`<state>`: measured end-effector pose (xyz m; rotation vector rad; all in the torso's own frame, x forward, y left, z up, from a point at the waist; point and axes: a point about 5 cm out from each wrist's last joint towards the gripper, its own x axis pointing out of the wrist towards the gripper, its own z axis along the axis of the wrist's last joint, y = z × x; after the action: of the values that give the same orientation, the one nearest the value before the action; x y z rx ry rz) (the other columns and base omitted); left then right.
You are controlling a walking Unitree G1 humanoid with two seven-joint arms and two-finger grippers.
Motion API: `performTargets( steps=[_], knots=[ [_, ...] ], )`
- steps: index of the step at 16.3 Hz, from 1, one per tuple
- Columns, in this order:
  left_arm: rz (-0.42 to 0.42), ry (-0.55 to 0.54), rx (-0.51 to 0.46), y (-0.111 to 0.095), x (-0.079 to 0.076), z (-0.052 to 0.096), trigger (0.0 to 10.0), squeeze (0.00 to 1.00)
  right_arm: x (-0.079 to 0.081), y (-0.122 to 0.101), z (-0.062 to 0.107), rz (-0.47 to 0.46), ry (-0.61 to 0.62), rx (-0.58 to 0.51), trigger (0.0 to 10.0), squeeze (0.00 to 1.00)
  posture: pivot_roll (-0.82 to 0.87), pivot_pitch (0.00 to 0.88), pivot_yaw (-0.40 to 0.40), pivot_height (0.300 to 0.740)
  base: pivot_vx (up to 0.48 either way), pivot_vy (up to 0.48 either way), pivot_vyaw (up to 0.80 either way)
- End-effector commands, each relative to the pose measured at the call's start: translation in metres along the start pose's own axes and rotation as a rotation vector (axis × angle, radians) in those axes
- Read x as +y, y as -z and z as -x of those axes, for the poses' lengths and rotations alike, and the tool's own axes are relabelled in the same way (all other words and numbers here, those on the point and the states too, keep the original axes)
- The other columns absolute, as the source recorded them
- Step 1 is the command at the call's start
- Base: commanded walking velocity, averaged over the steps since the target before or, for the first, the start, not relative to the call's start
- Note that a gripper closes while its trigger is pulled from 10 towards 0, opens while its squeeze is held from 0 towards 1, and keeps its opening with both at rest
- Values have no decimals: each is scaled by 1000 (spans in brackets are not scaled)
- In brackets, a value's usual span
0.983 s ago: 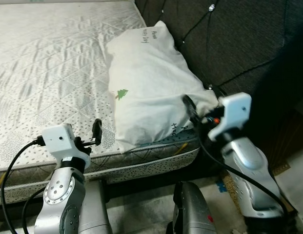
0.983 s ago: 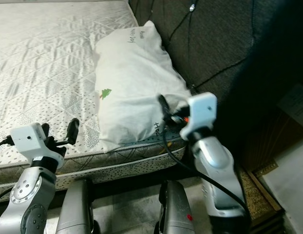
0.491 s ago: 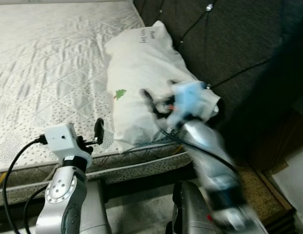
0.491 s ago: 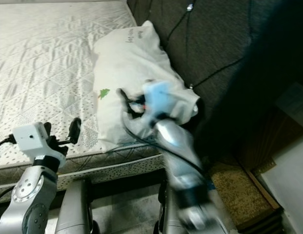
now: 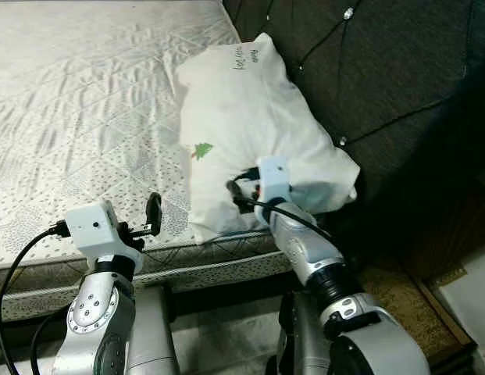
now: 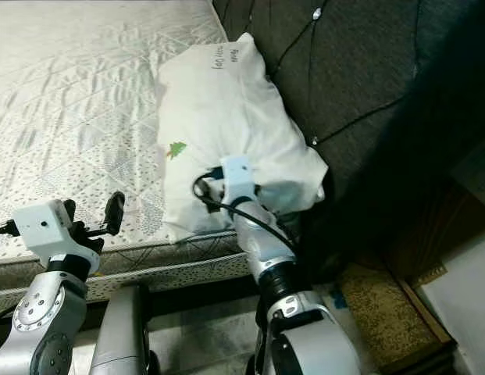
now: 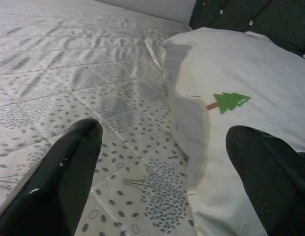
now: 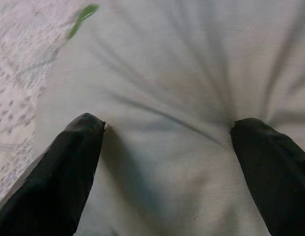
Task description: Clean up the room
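The right gripper (image 8: pixel 167 147) presses wide-open fingers into the soft white fabric pillow with a green tree print (image 5: pixel 250 133), lying at the patterned quilted mattress's (image 5: pixel 78 117) three o'clock edge beside the dark tufted headboard (image 5: pixel 383 70). Best pinch a deep fold before lifting. The left gripper (image 7: pixel 167 162), spread wide, hovers at the pillow's nine o'clock.

Right gripper (image 8: pixel 167 147) spread wide (fingertips pressing); left gripper (image 7: pixel 167 162) spread.
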<state>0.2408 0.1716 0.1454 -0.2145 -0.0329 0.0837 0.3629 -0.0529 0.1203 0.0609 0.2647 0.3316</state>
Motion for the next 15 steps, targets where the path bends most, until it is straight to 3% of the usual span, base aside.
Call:
performTargets(
  steps=[1, 2, 3, 5, 6, 10, 15],
  knots=[
    [2, 5, 2, 0, -2, -1, 10000, 0, -20, 9, 4, -68, 63, 0, 10000, 0, 121, 128, -79, 541, 0, 0, 0],
    [13, 18, -15, -2, -5, -4, 10000, 0, -21, -15, 6, -116, 41, -164, 10000, 0, 113, 119, -74, 541, 0, 0, 0],
    [26, 27, -43, -7, -8, -7, 10000, 0, -19, -36, 11, -109, 8, -299, 10000, 0, 108, 111, -68, 541, 0, 0, 0],
    [27, 35, -68, -10, -10, -11, 10000, 0, -15, -50, 18, -108, -25, -382, 10000, 0, 102, 91, -61, 541, 0, 0, 0],
    [18, 37, -75, -12, -11, -13, 10000, 0, -12, -60, 30, -107, -60, -469, 10000, 0, 100, 85, -60, 541, 0, 0, 0],
    [25, 48, -73, -8, -11, -16, 10000, 0, -18, -62, 55, -137, -49, -546, 10000, 0, 81, 47, -52, 561, 0, 0, 0],
    [29, 59, -76, -7, -14, -23, 10000, 0, -24, -63, 58, -160, -12, -533, 10000, 0, 70, 17, -42, 626, 0, 0, 0]
  ],
)
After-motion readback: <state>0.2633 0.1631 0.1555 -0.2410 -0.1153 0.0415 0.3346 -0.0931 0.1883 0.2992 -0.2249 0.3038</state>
